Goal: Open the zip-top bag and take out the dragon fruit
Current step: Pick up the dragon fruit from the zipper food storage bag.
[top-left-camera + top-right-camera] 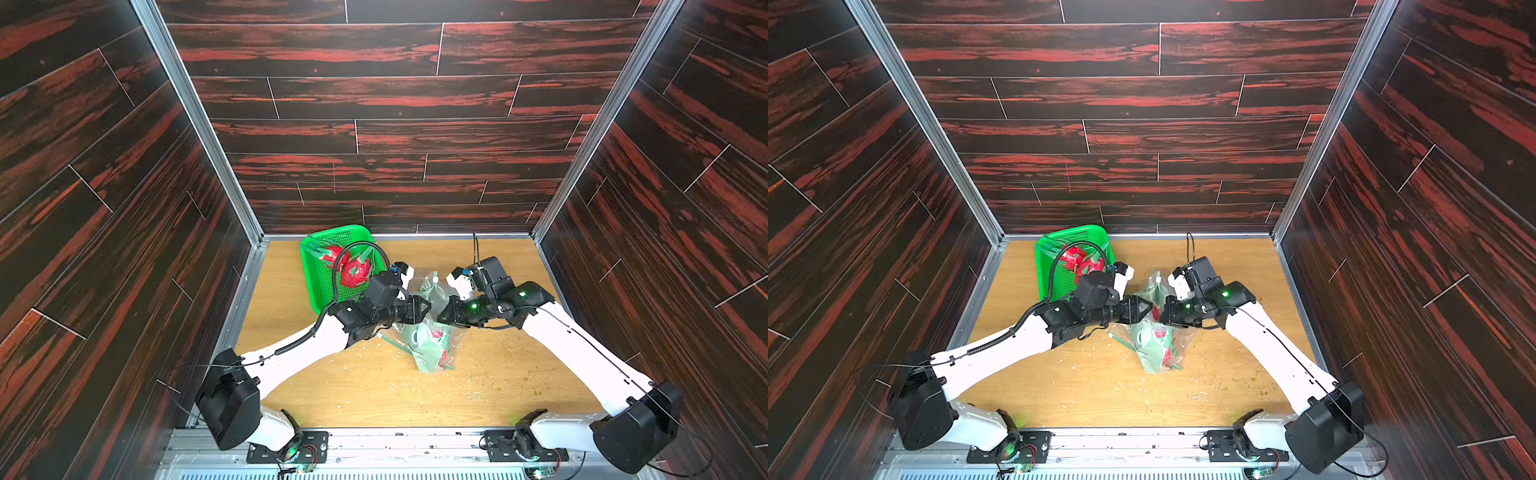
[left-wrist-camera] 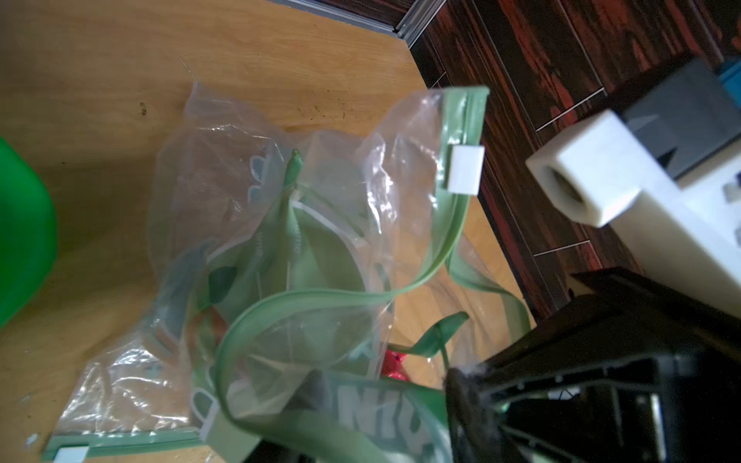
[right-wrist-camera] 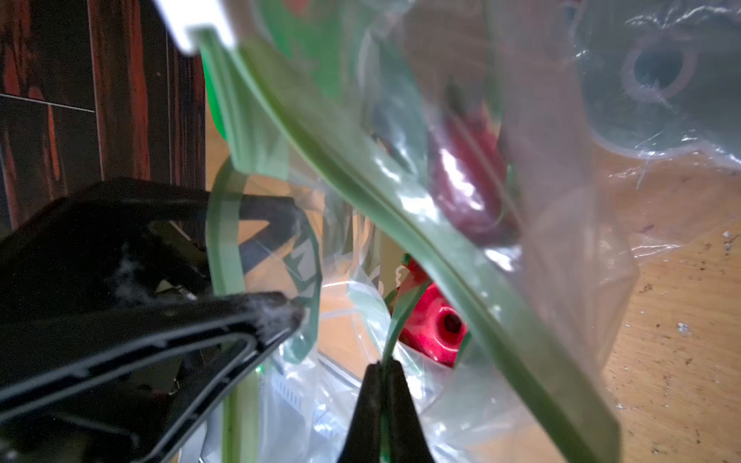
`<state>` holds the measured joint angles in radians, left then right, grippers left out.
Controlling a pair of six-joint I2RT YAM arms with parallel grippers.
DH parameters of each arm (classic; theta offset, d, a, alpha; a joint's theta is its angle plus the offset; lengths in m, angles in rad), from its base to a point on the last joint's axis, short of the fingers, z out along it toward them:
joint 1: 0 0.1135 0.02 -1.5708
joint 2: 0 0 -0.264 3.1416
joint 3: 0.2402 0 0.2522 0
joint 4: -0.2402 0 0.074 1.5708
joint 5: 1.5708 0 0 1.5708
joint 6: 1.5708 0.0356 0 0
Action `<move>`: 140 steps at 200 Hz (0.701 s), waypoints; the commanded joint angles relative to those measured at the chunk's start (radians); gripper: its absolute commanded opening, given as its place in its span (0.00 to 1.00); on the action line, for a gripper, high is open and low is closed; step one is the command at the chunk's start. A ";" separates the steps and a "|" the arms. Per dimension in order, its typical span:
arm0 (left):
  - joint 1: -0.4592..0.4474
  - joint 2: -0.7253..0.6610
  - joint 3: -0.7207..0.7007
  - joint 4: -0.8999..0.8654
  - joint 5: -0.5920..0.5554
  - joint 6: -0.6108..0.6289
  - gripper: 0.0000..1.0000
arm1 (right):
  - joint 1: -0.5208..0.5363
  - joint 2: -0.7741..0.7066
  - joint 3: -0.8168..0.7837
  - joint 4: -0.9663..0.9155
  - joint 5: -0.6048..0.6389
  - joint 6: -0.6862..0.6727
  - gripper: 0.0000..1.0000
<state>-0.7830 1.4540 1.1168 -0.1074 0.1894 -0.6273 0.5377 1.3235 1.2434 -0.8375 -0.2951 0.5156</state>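
The clear zip-top bag (image 1: pixel 428 347) (image 1: pixel 1154 351) with green zip bands lies crumpled mid-table, its mouth gaping. A red dragon fruit (image 3: pixel 433 326) (image 2: pixel 395 360) sits inside near the mouth. My right gripper (image 3: pixel 381 364) (image 1: pixel 441 316) is shut on a thin green strip running to that fruit, apparently one of its scales. My left gripper (image 3: pixel 292 264) (image 1: pixel 428 309) faces it tip to tip. Its jaws stand apart with a loop of the bag's green rim (image 3: pixel 224 248) between them, not pinched. The bag's white slider (image 2: pixel 465 168) sits at the band's far end.
At the back left a green perforated basket (image 1: pixel 332 230) (image 1: pixel 1073 230) holds two dragon fruits (image 1: pixel 353 272). Another flat bag edge with a slider (image 2: pixel 72 455) lies under the pile. Crumbs litter the wooden tabletop (image 1: pixel 498 386). Dark panel walls enclose three sides.
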 commanded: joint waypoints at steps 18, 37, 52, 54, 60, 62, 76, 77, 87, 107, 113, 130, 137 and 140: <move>0.008 -0.105 -0.051 0.033 -0.003 0.107 0.76 | -0.011 -0.001 0.097 -0.009 -0.029 -0.075 0.00; 0.009 -0.139 -0.093 0.045 -0.006 0.150 0.92 | -0.017 0.004 0.136 -0.029 -0.015 -0.098 0.00; 0.008 -0.164 -0.132 0.063 -0.003 0.182 0.98 | -0.023 0.012 0.172 -0.049 -0.005 -0.112 0.00; 0.008 -0.169 -0.139 0.067 -0.003 0.180 0.98 | -0.024 0.012 0.176 -0.052 -0.003 -0.114 0.00; 0.008 -0.181 -0.164 0.093 -0.003 0.175 0.98 | -0.028 0.014 0.188 -0.057 -0.003 -0.117 0.00; 0.009 -0.185 -0.173 0.103 0.000 0.174 0.98 | -0.029 0.016 0.192 -0.058 -0.003 -0.116 0.00; 0.009 -0.221 -0.250 0.198 0.004 0.160 0.98 | -0.039 0.025 0.219 -0.064 -0.009 -0.120 0.00; 0.009 -0.225 -0.257 0.207 0.004 0.159 0.98 | -0.040 0.025 0.222 -0.064 -0.009 -0.119 0.00; 0.009 -0.253 -0.326 0.303 0.007 0.154 0.98 | -0.043 0.035 0.242 -0.073 -0.010 -0.121 0.00; 0.007 -0.257 -0.429 0.457 0.005 0.163 0.97 | -0.057 0.044 0.268 -0.074 -0.023 -0.106 0.00; 0.007 -0.238 -0.434 0.470 0.030 0.176 0.97 | -0.060 0.046 0.274 -0.068 -0.033 -0.098 0.00; 0.007 -0.190 -0.442 0.497 0.072 0.165 0.97 | -0.067 0.050 0.287 -0.052 -0.045 -0.082 0.00; 0.006 -0.172 -0.456 0.545 0.089 0.158 0.97 | -0.066 0.053 0.296 -0.052 -0.045 -0.080 0.00; 0.004 -0.167 -0.462 0.562 0.092 0.155 0.97 | -0.068 0.054 0.300 -0.053 -0.045 -0.079 0.00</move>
<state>-0.7788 1.2484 0.6823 0.2642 0.2214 -0.4786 0.4767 1.3861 1.4731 -0.9546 -0.2817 0.4259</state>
